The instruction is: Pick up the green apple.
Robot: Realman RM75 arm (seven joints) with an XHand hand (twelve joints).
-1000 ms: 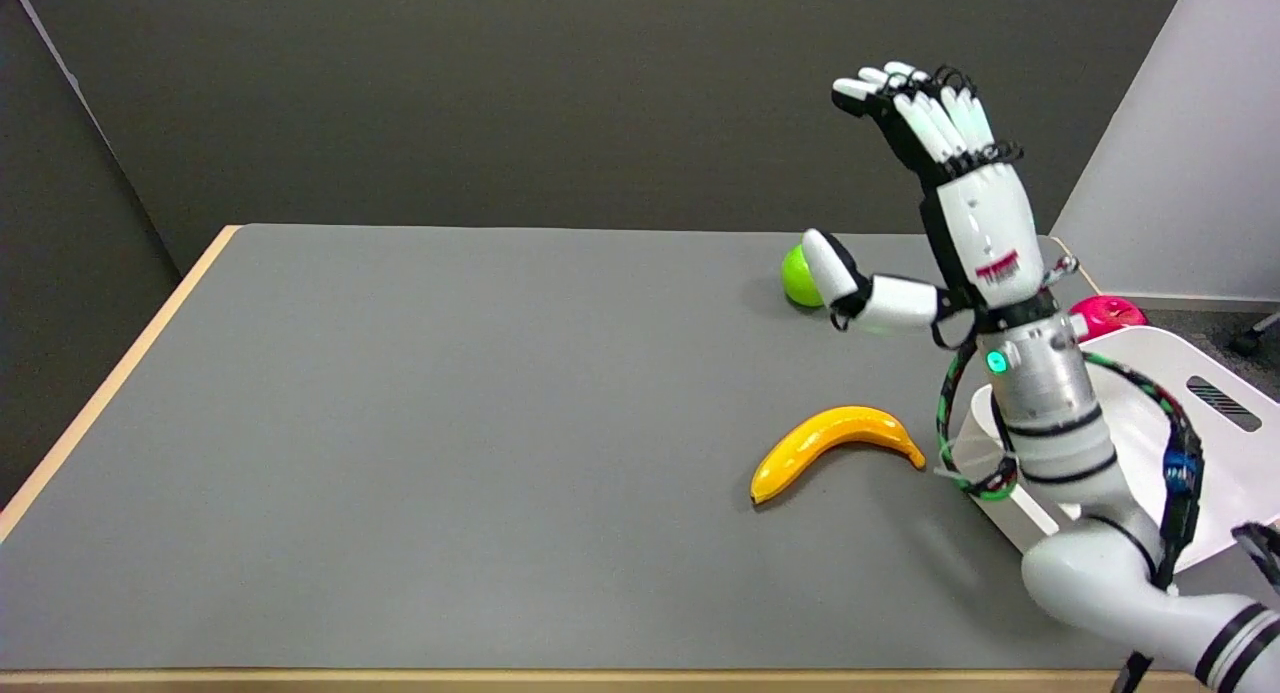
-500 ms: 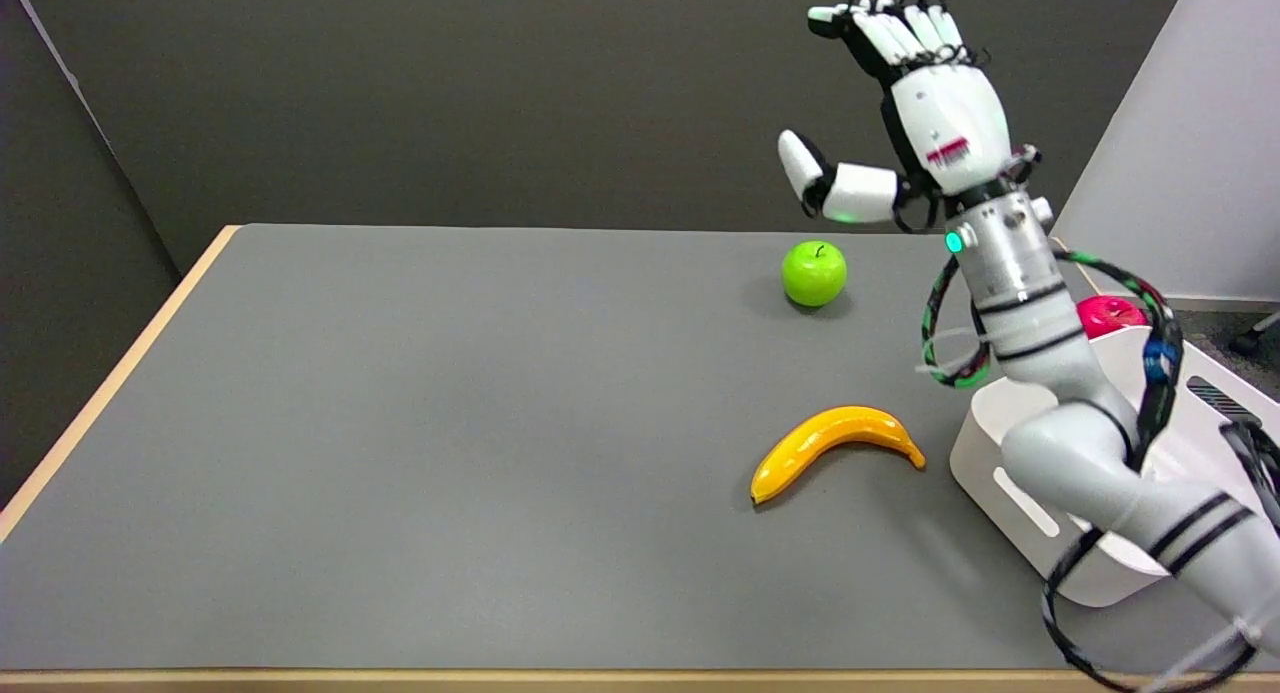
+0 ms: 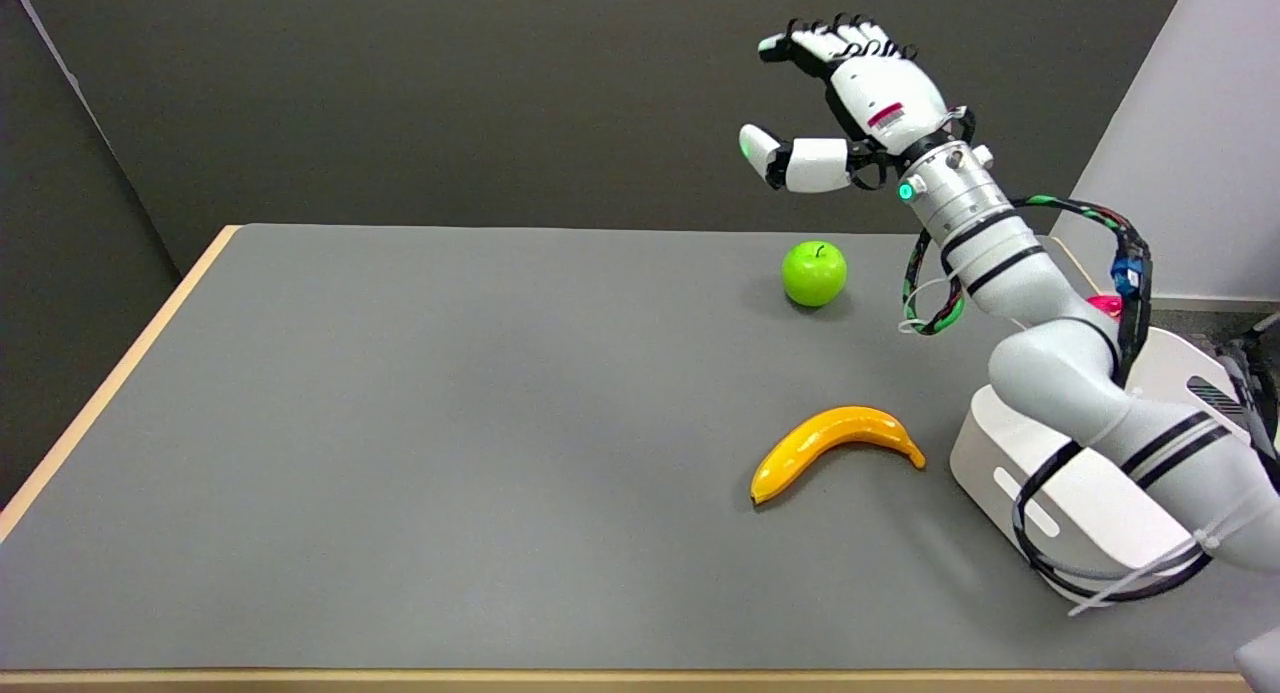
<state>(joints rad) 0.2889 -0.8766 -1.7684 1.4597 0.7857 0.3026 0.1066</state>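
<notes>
Green apple (image 3: 814,273) sits upright on the grey table (image 3: 400,423); the robot hand (image 3: 850,103) hangs above it, fingers spread wide, holding nothing.

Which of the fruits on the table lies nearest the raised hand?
The green apple, round, just below the right hand; the yellow banana lies nearer the camera.

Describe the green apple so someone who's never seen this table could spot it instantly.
Start at the grey table and look to its far right part, near the back edge. There the green apple sits upright on the bare surface, stem up, below the raised right hand, which holds nothing. It is the only round, bright green thing; the yellow banana lies nearer the camera, beside the white bin.
</notes>
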